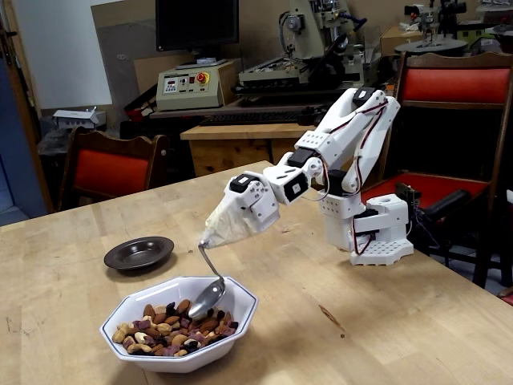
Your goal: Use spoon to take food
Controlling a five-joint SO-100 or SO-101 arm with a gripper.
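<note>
My end effector was swathed in beige tape binding the spoon, so I couldn't tell its grip. The stiff, slick spoon tip rested on the food; loose, light pieces looked likely to roll off.

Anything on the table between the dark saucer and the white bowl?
No. The fixed view shows only bare wooden table between the dark saucer and the white bowl.

Workshop/lab: milling machine & control box w/ red e-stop on far bench, monitor far left.
</note>
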